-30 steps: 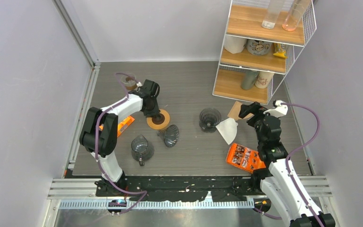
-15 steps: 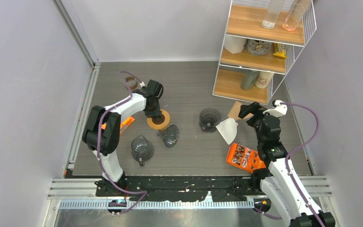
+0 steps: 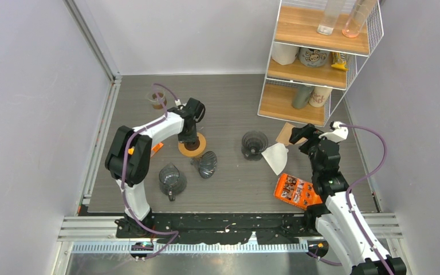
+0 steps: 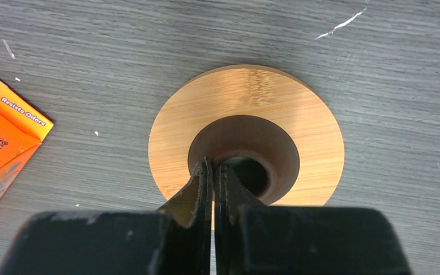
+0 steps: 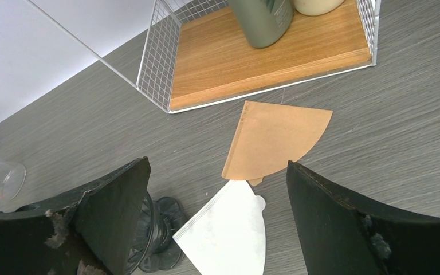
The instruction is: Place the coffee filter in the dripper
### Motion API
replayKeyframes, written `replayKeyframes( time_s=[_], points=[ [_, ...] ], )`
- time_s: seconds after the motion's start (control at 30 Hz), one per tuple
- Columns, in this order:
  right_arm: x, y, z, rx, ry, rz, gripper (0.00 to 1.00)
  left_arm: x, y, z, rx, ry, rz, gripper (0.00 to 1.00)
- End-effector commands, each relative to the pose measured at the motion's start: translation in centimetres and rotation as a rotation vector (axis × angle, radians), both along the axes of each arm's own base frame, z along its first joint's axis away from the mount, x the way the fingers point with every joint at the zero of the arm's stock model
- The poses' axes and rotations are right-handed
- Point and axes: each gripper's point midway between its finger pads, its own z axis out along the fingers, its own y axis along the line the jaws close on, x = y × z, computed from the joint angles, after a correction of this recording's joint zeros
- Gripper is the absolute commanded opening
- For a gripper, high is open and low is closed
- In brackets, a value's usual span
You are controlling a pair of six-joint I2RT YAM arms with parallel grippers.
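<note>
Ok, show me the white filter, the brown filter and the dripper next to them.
white filter (image 5: pixel 226 232), right wrist view, centre of the paper.
brown filter (image 5: pixel 275 140), right wrist view, centre of the paper.
dripper (image 3: pixel 254 143), top view, inside its open mouth.

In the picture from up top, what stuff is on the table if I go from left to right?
Glass jug → tipped-over dripper → upright dripper → white coffee filter → orange packet.

Grey wood-grain table (image 3: pixel 229 97), wire shelf (image 3: pixel 289 106), white filter (image 3: pixel 276 157), brown filter (image 3: pixel 289 133), upright dripper (image 3: pixel 254 143), bamboo disc (image 3: pixel 199 149), orange packet (image 3: pixel 295 191)
</note>
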Motion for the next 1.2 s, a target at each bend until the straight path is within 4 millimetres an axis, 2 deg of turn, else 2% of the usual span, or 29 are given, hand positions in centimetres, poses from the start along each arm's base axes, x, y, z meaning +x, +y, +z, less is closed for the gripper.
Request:
replayKeyframes(
  time_s=[0.0,0.07,0.17,0.27,0.3,0.4,0.6,0.73,0.87,1.0,1.17],
  points=[
    [0.1,-0.4,1.5,-0.008,-0.042,-0.023,0.95,0.6,0.4,0.4,0.032,-0.012,0.008,0.0],
    [0.0,-0.4,1.6,-0.007,-0.043,-0.021,0.96,1.0,0.1,1.1,0.019,-0.029,0.002,0.0],
    [0.0,-0.3,1.8,-0.008,-0.048,-0.017,0.95,2.0,0.3,3.3,0.009,-0.111,0.012,0.0],
    [-0.1,0.0,2.4,-0.008,-0.067,0.005,0.95,3.4,0.8,6.9,0.016,-0.241,0.016,0.0],
    [-0.1,0.2,2.8,-0.007,-0.085,0.014,0.95,4.1,0.9,8.6,0.016,-0.295,0.016,0.0],
    [-0.2,1.3,3.8,-0.008,-0.123,0.081,0.96,5.4,1.2,12.3,0.023,-0.404,0.026,0.0],
    [-0.5,3.1,6.1,-0.02,-0.199,0.198,0.95,6.2,0.7,16.8,-0.039,-0.548,-0.001,0.0],
    [-0.6,5.1,7.1,-0.013,-0.223,0.307,0.96,5.1,-0.6,18.8,-0.143,-0.601,-0.068,0.0],
    [-0.1,7.0,7.9,0.029,-0.197,0.407,0.95,3.2,-3.6,21.9,-0.361,-0.713,-0.201,0.0],
    [-0.1,10.3,10.3,0.087,-0.213,0.57,0.95,0.1,-7.0,23.0,-0.529,-0.774,-0.382,0.0],
    [-0.7,15.1,11.9,0.108,-0.18,0.741,0.95,-3.8,-11.5,24.0,-0.679,-0.868,-0.626,0.0]
  ],
)
